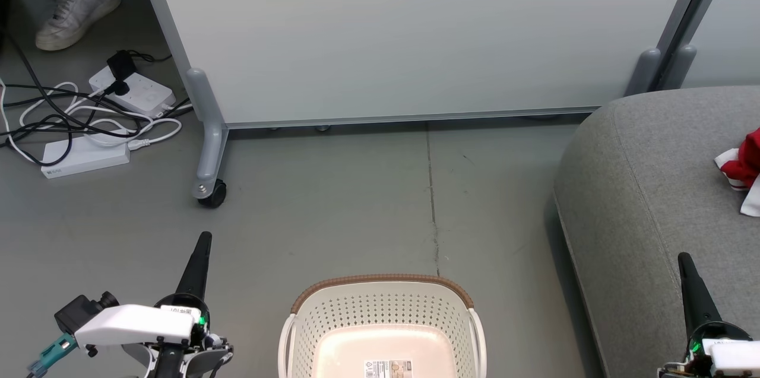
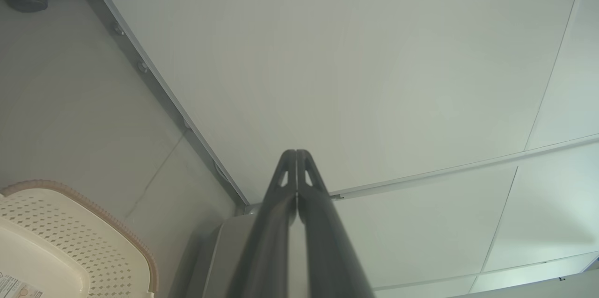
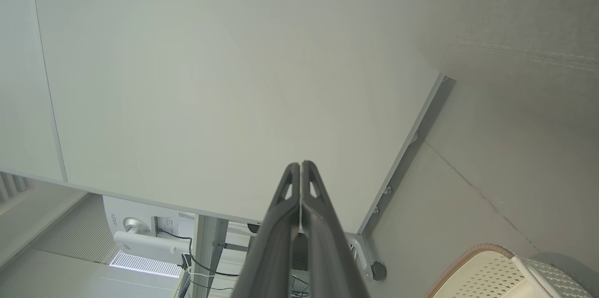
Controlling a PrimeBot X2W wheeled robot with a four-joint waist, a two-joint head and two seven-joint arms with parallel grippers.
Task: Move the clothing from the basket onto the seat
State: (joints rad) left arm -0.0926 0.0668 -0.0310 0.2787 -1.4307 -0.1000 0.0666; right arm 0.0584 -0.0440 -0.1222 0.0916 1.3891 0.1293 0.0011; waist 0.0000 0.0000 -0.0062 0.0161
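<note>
Beside bare basket (image 1: 380,307), clothing (image 1: 747,164) on seat (image 1: 641,188), left pincer (image 1: 205,238) and right pincer (image 1: 684,258) each pressed together, empty: seemingly done.

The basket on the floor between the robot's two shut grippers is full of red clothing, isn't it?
No. The head view shows the basket empty where visible; the red clothing lies on the grey seat. It does stand on the floor between the shut left gripper and right gripper.

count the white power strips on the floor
2: one power strip beside the partition leg, black plug in it; the other nearer, among white cables. More may be hidden.
</note>
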